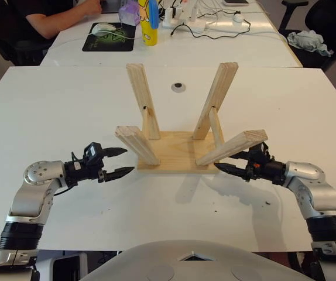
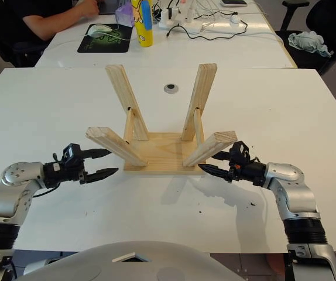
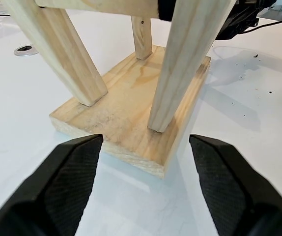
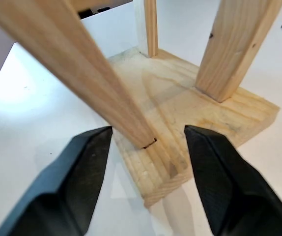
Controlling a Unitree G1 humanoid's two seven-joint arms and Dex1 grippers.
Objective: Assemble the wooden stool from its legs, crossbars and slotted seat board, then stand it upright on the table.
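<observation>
- Sitting upside down near the middle of the table (image 1: 51,117), the stool (image 1: 177,132) has its seat board (image 1: 174,155) flat on the surface and four splayed legs pointing up. The two near legs lean outwards over the board's short ends.
- As I read it, the assembly looks done and the turn onto its feet is still to come.
- The left gripper (image 1: 127,160) is spread wide and holds nothing. It lies low over the table just beside the board's left end, below the near left leg (image 1: 137,145). In the left wrist view that short edge sits straight ahead between the fingers, not yet touched.
- The right gripper (image 1: 229,162) is also spread and empty. It lies at the board's right end, under the near right leg (image 1: 232,147). The right wrist view puts that leg's foot and the board's corner between the fingers — close, though I cannot tell whether they touch.
- The wood is probably stiff, dry and not slippery, and fairly light, so a firm pinch should not hurt it.
- The leg joints may be only slotted in, so pulling on a leg's far end could work it loose.
- The safer hold is probably the board's two short edges — or the legs close to the board — with both arms turning together.
</observation>
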